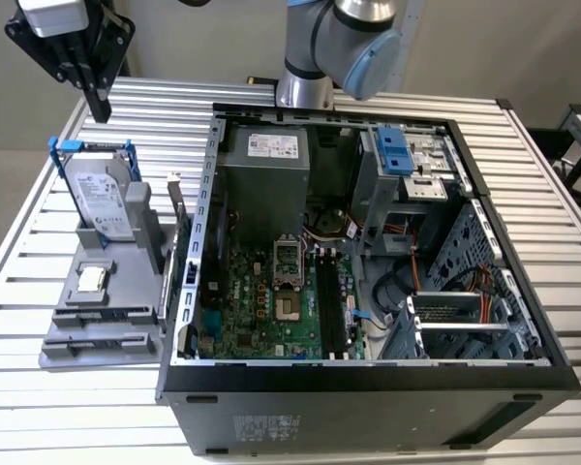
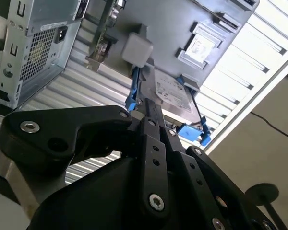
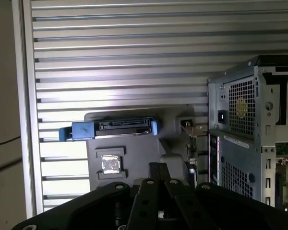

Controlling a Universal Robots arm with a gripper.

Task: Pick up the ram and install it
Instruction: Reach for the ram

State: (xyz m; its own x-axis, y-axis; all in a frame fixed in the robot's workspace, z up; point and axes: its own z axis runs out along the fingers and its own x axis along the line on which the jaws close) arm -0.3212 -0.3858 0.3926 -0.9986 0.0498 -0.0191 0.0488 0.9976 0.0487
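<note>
One gripper (image 1: 98,105) you find high at the exterior view's left, above the slatted metal table (image 1: 24,291) and well apart from everything on it. Its two dark fingers are pressed together, with nothing between them. In both wrist views you can see them meet at the tips.

Below the gripper sits the gray holder (image 1: 107,341). On it the silver hard drive (image 1: 102,199) in its blue frame stands leaning, and the small square chip (image 1: 90,279) lies flat in front of it.

At the front end of the holder you find the ram (image 1: 179,221). It is a long, thin, dark strip that stands on its edge. You look at it almost edge-on, so I cannot tell its chips. It is in front of the small chip and far from the gripper.

Further right, the open computer case (image 1: 368,383) lies on its side. Inside it you see the green motherboard (image 1: 242,310), with the long black slots (image 1: 331,305) side by side to the right of the processor socket (image 1: 288,281). Behind the case, at the top middle, stands the gray and blue joint of the arm (image 1: 353,34).
</note>
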